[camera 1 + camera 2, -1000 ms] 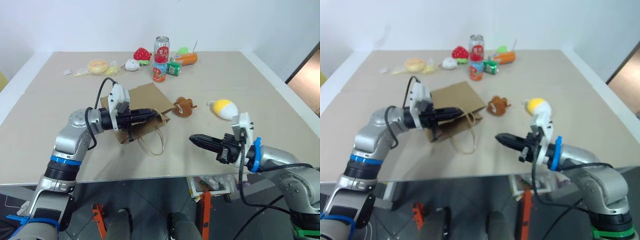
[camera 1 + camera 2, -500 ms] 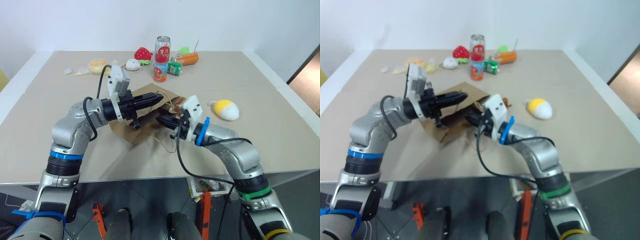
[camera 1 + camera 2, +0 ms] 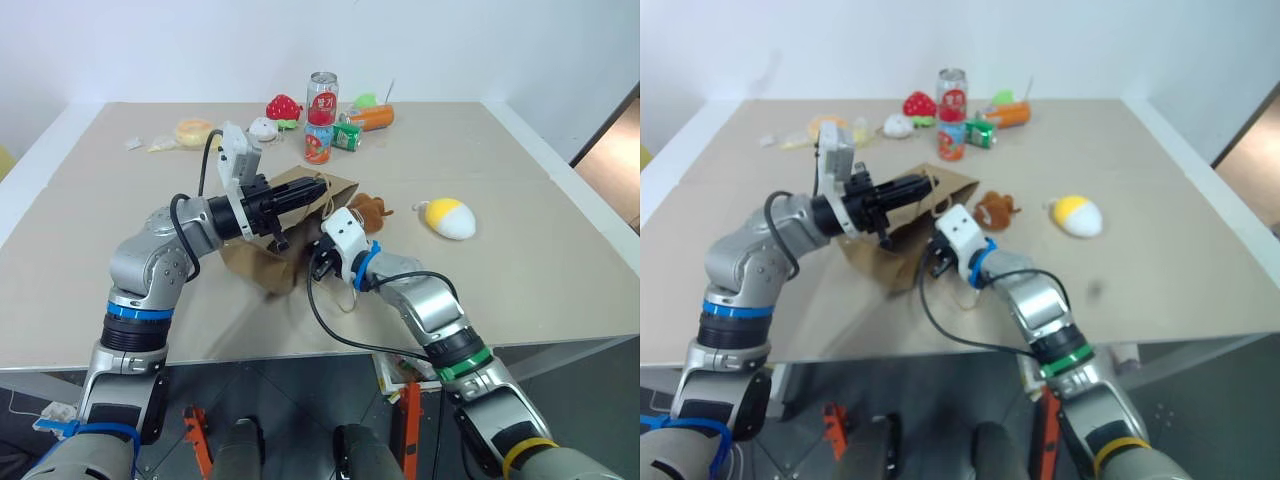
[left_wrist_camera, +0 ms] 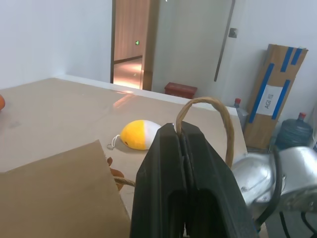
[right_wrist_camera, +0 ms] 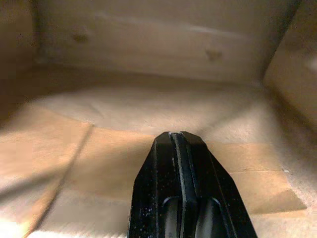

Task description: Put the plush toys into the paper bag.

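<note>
The paper bag (image 3: 270,255) sits near the middle of the table (image 3: 90,220), with its top edge lifted up off the table. The left gripper (image 3: 318,193) holds that top edge up. Its two black fingers (image 4: 181,163) are pressed tight together, and one of the bag's cord handles (image 4: 205,111) is pinched between them, with the loop sticking up above the fingertips. The other handle (image 3: 335,298) hangs loose and lies on the table in front of the bag. The right gripper (image 5: 177,136) is pushed into the mouth of the bag. Its fingers are squeezed shut with nothing in them, and brown paper is all around them. The brown furry toy (image 3: 368,211) lies on the table just beside the bag, on the right side, close to the right arm. The yellow and white egg toy (image 3: 448,218) lies farther to the right, well apart from the bag. Both toys are outside the bag. At the far side of the table stand a tall can (image 3: 323,99), a red strawberry toy (image 3: 284,107) and a small white round toy (image 3: 264,128).
</note>
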Robot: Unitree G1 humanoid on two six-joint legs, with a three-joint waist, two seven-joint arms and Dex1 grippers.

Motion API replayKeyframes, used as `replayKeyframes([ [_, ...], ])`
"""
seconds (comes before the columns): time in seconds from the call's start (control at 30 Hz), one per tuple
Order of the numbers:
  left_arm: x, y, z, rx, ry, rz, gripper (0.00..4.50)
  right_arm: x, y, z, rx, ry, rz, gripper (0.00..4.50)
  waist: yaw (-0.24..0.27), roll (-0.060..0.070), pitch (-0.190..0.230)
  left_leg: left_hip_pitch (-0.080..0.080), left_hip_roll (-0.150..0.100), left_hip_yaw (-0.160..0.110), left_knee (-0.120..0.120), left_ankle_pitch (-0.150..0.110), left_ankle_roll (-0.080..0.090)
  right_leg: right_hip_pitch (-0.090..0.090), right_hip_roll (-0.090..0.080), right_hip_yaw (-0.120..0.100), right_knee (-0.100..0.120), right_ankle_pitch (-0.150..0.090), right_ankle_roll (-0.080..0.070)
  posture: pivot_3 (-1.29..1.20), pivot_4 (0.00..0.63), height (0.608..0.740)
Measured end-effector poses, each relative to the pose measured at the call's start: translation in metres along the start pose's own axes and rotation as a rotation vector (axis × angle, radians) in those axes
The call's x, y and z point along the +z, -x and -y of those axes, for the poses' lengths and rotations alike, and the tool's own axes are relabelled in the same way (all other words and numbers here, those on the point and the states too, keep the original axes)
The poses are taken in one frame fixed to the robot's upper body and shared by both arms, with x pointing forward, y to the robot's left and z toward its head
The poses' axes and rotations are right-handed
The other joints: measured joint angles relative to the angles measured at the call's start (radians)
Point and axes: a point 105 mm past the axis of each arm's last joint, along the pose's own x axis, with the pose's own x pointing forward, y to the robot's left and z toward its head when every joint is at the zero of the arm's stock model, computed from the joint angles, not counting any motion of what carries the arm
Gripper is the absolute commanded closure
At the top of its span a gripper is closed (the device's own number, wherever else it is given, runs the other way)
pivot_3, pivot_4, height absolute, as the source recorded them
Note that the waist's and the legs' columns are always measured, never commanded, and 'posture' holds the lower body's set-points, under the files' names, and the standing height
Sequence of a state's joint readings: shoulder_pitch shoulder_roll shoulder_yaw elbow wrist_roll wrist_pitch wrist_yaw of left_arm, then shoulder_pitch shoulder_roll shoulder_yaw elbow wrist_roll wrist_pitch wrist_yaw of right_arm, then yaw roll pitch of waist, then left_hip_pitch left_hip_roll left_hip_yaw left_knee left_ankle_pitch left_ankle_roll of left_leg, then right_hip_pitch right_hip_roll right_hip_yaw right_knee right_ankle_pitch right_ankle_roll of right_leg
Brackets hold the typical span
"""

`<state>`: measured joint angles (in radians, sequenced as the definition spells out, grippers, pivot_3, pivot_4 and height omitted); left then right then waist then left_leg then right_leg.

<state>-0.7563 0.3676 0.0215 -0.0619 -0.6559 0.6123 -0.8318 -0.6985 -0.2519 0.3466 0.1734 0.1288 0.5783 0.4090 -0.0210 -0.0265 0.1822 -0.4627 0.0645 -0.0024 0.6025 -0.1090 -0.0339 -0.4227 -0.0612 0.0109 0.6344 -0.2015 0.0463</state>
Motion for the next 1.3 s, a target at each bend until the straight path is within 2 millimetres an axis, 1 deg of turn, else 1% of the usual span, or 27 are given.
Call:
replayKeyframes([
  [0.1,0.007,0.001,-0.004,0.031,-0.032,0.045,4.50,-0.007,-0.001,0.002,-0.011,0.007,-0.039,4.47,0.000,0.000,0.000,0.000,0.000,0.000,0.000,0.000,0.000,0.000,0.000,0.001,0.000,0.000,0.000,0.00,0.150,0.740],
  [0.13,0.012,0.000,-0.004,0.042,-0.054,0.081,4.50,-0.007,-0.001,0.002,-0.011,0.008,-0.044,4.47,0.001,0.000,0.000,0.000,0.000,0.000,0.000,0.000,0.000,0.000,0.000,0.001,0.000,0.000,0.000,0.00,0.150,0.740],
  [0.17,0.022,-0.001,-0.003,0.051,-0.107,0.143,4.50,-0.007,-0.001,0.002,-0.007,0.007,-0.055,4.47,0.001,0.000,0.000,0.000,0.000,0.000,0.000,0.000,0.000,0.000,0.000,0.001,0.000,0.000,0.000,0.00,0.150,0.740],
  [0.2,0.024,-0.001,-0.002,0.050,-0.119,0.153,4.50,-0.007,-0.001,0.002,-0.006,0.007,-0.057,4.47,0.001,0.000,0.000,0.000,0.000,0.000,0.000,0.000,0.000,0.000,0.000,0.001,0.000,0.000,0.000,0.00,0.150,0.740],
  [0.23,0.034,0.000,0.003,0.039,-0.212,0.194,4.50,-0.008,0.000,0.001,0.006,0.009,-0.066,4.47,0.001,0.000,0.000,0.000,0.000,0.000,0.000,0.000,0.000,0.000,0.000,0.001,0.000,0.000,0.000,0.00,0.150,0.740],
  [0.3,0.038,0.000,0.006,0.028,-0.264,0.210,4.50,-0.008,0.001,0.001,0.009,0.010,-0.072,4.47,0.001,0.000,0.000,0.000,0.000,0.000,0.000,0.000,0.000,0.000,0.000,0.001,0.000,0.000,0.000,0.00,0.150,0.740],
  [0.33,0.040,0.000,0.014,0.003,-0.360,0.227,4.50,-0.008,0.002,0.000,0.023,0.009,-0.079,4.47,0.000,0.000,0.000,0.000,0.000,0.001,0.000,0.000,0.000,0.000,0.000,0.001,0.000,0.000,0.000,0.00,0.150,0.740],
  [0.47,0.035,0.001,0.020,-0.019,-0.429,0.227,4.50,-0.008,0.002,-0.001,0.029,0.006,-0.086,4.47,0.000,0.000,0.000,0.001,0.000,0.001,0.000,0.000,0.000,0.000,0.000,0.002,0.000,0.000,0.000,0.00,0.150,0.740],
  [0.53,0.036,0.001,0.025,-0.039,-0.511,0.237,4.50,-0.008,0.004,-0.003,0.043,0.001,-0.095,4.47,0.000,0.000,0.000,0.001,0.000,0.001,0.000,0.000,0.000,0.000,0.000,0.002,0.000,0.000,0.000,0.00,0.150,0.740],
  [0.7,0.029,0.002,0.022,-0.037,-0.511,0.224,4.50,-0.008,0.004,-0.002,0.044,-0.001,-0.095,4.47,0.000,0.000,0.000,0.001,0.000,0.001,0.000,0.000,0.000,0.000,0.000,0.002,0.000,0.000,0.000,0.00,0.150,0.740],
  [0.73,0.024,0.003,0.022,-0.034,-0.504,0.215,4.50,-0.007,0.004,-0.002,0.045,-0.006,-0.089,4.47,0.000,0.000,0.000,0.001,0.000,0.001,0.000,0.000,0.000,0.000,0.000,0.002,0.000,0.000,0.000,0.00,0.150,0.740],
  [0.8,0.022,0.005,0.022,-0.034,-0.504,0.214,4.50,-0.007,0.006,0.000,0.046,-0.047,-0.079,4.47,0.001,0.000,0.000,0.000,0.000,0.001,0.000,0.000,0.000,0.000,0.000,0.002,0.000,0.000,0.000,0.00,0.150,0.740],
  [0.83,0.020,0.005,0.022,-0.035,-0.501,0.211,4.50,-0.001,0.013,0.005,0.061,-0.142,-0.022,4.47,0.002,0.000,0.000,0.000,0.000,0.001,0.000,0.000,0.000,0.000,0.000,0.002,0.000,0.000,0.000,0.00,0.150,0.740],
  [0.87,0.020,0.005,0.022,-0.036,-0.501,0.211,4.50,-0.001,0.014,0.005,0.061,-0.146,-0.020,4.47,0.002,0.000,0.000,0.000,0.000,0.001,0.000,0.000,0.000,0.000,0.000,0.002,0.000,0.000,0.000,0.00,0.150,0.740],
  [0.9,0.020,0.006,0.022,-0.037,-0.500,0.210,4.50,0.006,0.019,0.009,0.068,-0.174,0.017,4.47,0.001,0.000,0.000,0.000,0.000,0.001,0.000,0.000,0.000,0.000,0.000,0.003,0.000,0.000,0.000,0.00,0.150,0.740],
  [0.97,0.018,0.005,0.023,-0.047,-0.493,0.207,4.50,0.023,0.041,0.018,0.100,-0.212,0.115,4.47,0.002,0.000,0.000,0.000,0.000,0.001,0.000,0.000,0.000,0.000,0.000,0.003,0.000,0.000,0.000,0.00,0.150,0.740],
  [1.03,0.016,0.005,0.025,-0.056,-0.484,0.206,4.50,0.023,0.063,0.019,0.138,-0.226,0.155,4.47,0.009,0.000,0.000,0.000,0.000,0.001,-0.001,0.000,0.000,0.001,0.000,0.002,0.000,-0.002,0.001,0.00,0.150,0.740],
  [1.07,0.015,0.007,0.023,-0.049,-0.480,0.203,4.50,0.020,0.078,0.022,0.153,-0.238,0.166,4.47,0.007,0.000,0.000,0.000,0.000,0.002,-0.001,0.000,0.000,0.000,0.000,0.004,-0.001,-0.002,0.001,0.00,0.150,0.740],
  [1.1,0.015,0.007,0.023,-0.051,-0.478,0.203,4.50,0.019,0.084,0.024,0.157,-0.252,0.171,4.47,0.006,0.000,0.000,0.000,0.000,0.002,-0.001,0.000,-0.001,0.000,0.000,0.004,-0.001,-0.002,0.001,0.00,0.150,0.740],
  [1.17,0.015,0.007,0.023,-0.051,-0.476,0.204,4.50,0.019,0.090,0.025,0.162,-0.264,0.181,4.47,0.003,0.000,0.000,0.000,0.000,0.002,-0.001,0.000,-0.001,0.000,0.000,0.004,-0.001,-0.002,0.001,0.00,0.150,0.740],
  [1.23,0.014,0.006,0.024,-0.057,-0.463,0.205,4.50,0.024,0.102,0.032,0.155,-0.284,0.219,4.47,-0.002,0.000,0.000,0.001,0.000,0.002,-0.001,0.000,0.000,-0.001,0.001,0.004,-0.001,0.000,-0.001,0.00,0.150,0.740],
  [1.27,0.014,0.006,0.024,-0.057,-0.463,0.205,4.50,0.024,0.102,0.032,0.155,-0.284,0.219,4.47,-0.002,0.000,0.000,0.001,0.000,0.002,-0.001,0.000,0.000,-0.001,0.001,0.004,-0.001,0.000,-0.001,0.00,0.150,0.740],
  [1.3,0.014,0.006,0.024,-0.059,-0.458,0.206,4.50,0.026,0.108,0.039,0.130,-0.293,0.233,4.47,-0.002,0.000,0.000,0.002,0.000,0.001,-0.001,0.000,0.000,-0.001,0.001,0.004,0.000,0.000,-0.001,0.00,0.150,0.740],
])
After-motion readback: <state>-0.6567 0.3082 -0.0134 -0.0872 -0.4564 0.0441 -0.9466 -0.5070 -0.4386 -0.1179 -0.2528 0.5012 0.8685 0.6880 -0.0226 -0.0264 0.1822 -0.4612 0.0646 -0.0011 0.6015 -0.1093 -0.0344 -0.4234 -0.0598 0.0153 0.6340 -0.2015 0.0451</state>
